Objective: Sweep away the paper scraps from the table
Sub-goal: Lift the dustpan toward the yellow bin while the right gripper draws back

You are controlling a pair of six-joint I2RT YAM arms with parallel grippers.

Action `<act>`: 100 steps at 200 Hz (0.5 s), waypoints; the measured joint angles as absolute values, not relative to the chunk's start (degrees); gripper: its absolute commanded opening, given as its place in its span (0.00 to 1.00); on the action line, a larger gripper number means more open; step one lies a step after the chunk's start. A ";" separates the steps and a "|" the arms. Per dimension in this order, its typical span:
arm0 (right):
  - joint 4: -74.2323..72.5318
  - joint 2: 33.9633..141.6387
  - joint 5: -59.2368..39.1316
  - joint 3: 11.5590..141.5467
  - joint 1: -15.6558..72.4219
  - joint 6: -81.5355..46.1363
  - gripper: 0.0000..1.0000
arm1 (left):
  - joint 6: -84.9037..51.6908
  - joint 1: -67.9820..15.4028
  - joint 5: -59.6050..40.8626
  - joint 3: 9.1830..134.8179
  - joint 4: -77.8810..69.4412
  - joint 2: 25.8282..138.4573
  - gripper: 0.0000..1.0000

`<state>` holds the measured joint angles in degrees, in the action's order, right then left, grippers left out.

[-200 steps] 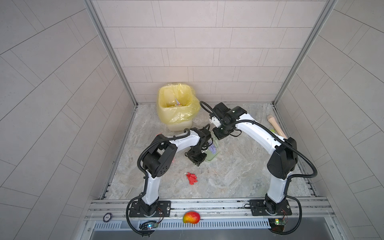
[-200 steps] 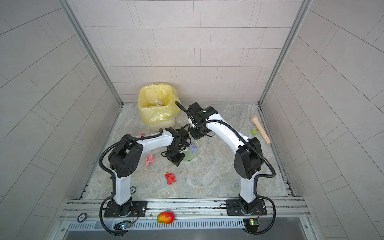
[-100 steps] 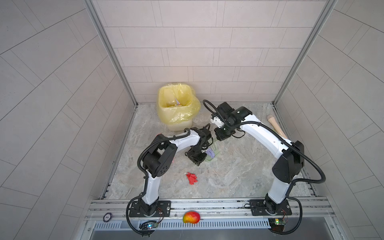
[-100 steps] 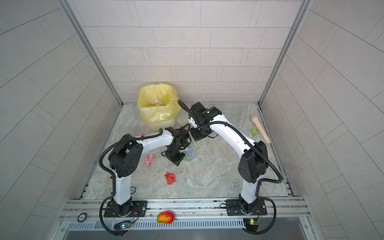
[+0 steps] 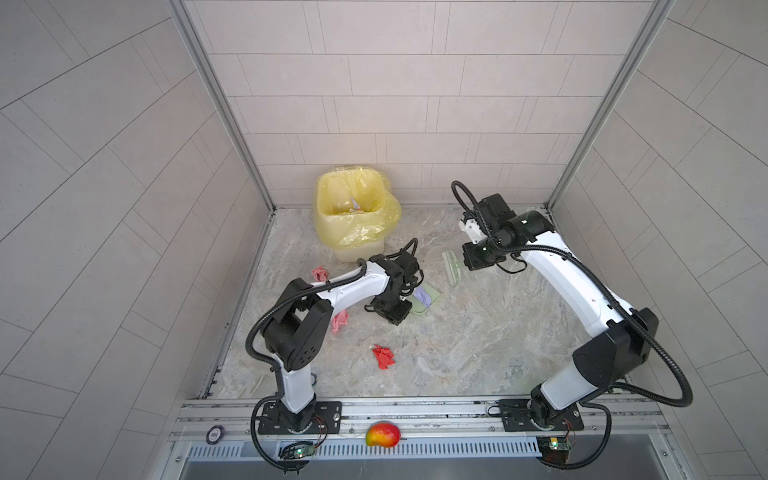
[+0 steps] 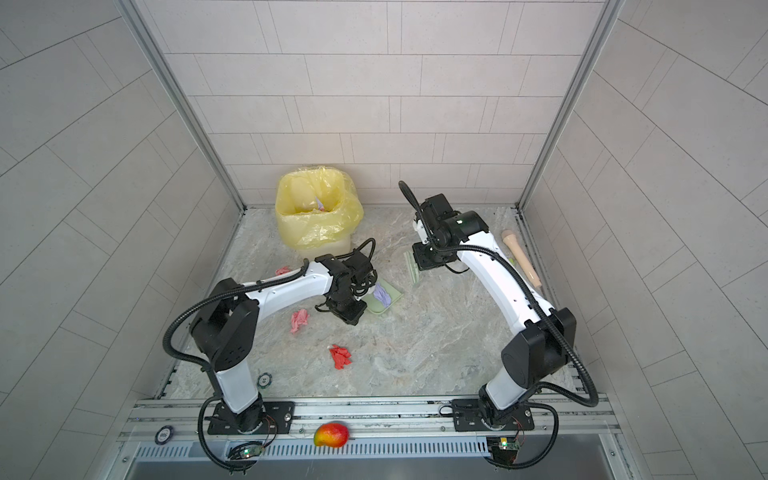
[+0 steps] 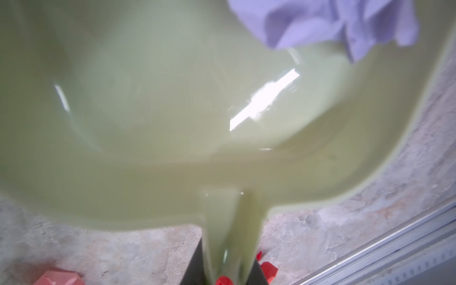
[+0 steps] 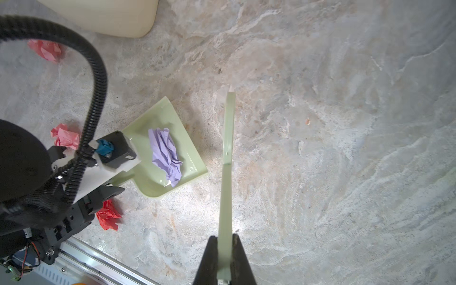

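With purple scrap [image 8: 165,153] in the dustpan [image 8: 170,116] gripped by left gripper [image 7: 229,269], right gripper [image 8: 224,237], clamped on brush [image 8: 228,138], has backed away: likely dump next.

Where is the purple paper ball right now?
In both top views the purple paper ball lies inside the green dustpan near the table's middle, held by the left gripper, in front of the yellow bin.
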<state>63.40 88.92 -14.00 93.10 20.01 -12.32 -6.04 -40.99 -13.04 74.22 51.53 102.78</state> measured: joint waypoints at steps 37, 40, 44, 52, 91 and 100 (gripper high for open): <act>61.98 85.21 -15.44 88.62 15.79 -12.73 0.00 | -6.85 -40.99 -11.33 73.58 50.92 96.29 0.00; 61.87 85.06 -15.53 88.31 15.62 -12.73 0.00 | -6.94 -40.99 -11.18 73.60 51.03 95.66 0.00; 61.69 84.86 -15.75 87.81 15.33 -12.75 0.00 | -7.03 -40.99 -10.87 73.65 51.22 94.80 0.00; 61.41 84.60 -16.23 86.91 14.96 -12.78 0.00 | -7.16 -40.99 -10.41 74.04 52.01 93.41 0.00; 59.68 82.85 -18.65 82.46 14.28 -13.21 0.00 | -8.10 -40.95 -8.25 82.37 59.57 91.05 0.00; 59.35 82.50 -19.11 81.62 14.22 -13.32 0.00 | -8.16 -40.86 -7.60 84.79 61.60 91.02 0.00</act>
<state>59.35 82.50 -19.11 81.62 14.22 -13.32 -8.16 -40.86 -7.60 84.79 61.60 91.02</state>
